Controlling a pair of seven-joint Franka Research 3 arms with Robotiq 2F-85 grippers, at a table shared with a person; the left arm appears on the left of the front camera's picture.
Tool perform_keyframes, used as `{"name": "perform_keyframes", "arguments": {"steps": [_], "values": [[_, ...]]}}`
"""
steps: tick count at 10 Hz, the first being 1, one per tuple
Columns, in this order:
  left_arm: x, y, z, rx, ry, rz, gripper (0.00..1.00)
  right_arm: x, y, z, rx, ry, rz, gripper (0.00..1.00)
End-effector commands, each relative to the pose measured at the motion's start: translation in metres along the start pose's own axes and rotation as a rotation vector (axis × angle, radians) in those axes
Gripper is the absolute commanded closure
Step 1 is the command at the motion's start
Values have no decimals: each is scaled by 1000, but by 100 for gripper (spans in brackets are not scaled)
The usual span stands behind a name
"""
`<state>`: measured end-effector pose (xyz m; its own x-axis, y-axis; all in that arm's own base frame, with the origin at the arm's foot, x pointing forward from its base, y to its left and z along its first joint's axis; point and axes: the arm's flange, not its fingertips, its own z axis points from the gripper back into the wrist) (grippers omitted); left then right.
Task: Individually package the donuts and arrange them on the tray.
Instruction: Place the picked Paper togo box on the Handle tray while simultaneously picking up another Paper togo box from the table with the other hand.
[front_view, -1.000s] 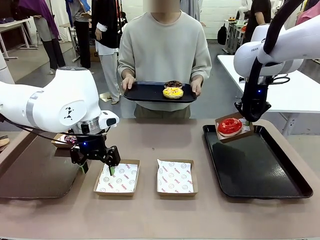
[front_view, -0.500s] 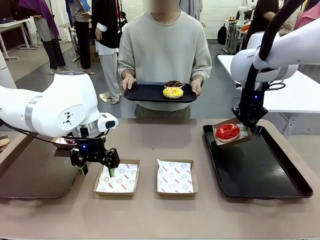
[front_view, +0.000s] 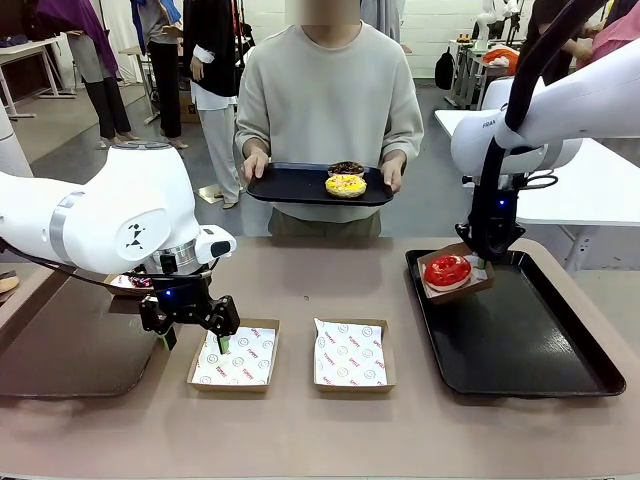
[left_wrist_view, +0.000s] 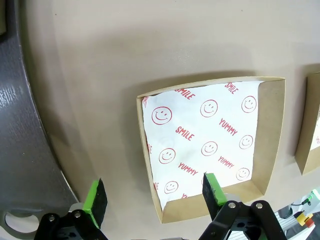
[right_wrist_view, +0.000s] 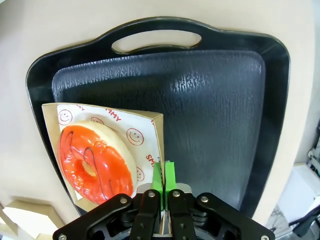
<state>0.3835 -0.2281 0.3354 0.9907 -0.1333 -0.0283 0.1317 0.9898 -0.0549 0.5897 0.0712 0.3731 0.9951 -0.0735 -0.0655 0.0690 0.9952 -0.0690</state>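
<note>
The right gripper (right_wrist_view: 163, 172) pinches the wall of the box (right_wrist_view: 137, 135) with the red donut (right_wrist_view: 95, 160) in it, at the far left corner of the black tray (right_wrist_view: 210, 115). The left gripper (left_wrist_view: 155, 192) hangs wide open over an empty box (left_wrist_view: 210, 135) near the table's (front_view: 300, 420) front edge

left gripper (left_wrist_view: 152, 192): black linkage, green pads (left_wrist_view: 95, 196), silver screws (left_wrist_view: 230, 204) behind the fingers; glossy white arm shell (front_view: 110, 215), black cable (front_view: 70, 268)
</note>
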Motion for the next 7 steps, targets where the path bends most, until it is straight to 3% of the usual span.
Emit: {"name": "perform_keyframes", "arguments": {"steps": [1, 7], "values": [[-3, 0, -2, -11, -11, 11, 0, 10, 3, 0, 32, -1, 15, 98], [3, 0, -11, 27, -51, 28, 0, 12, 1, -1, 56, 12, 25, 98]]}}
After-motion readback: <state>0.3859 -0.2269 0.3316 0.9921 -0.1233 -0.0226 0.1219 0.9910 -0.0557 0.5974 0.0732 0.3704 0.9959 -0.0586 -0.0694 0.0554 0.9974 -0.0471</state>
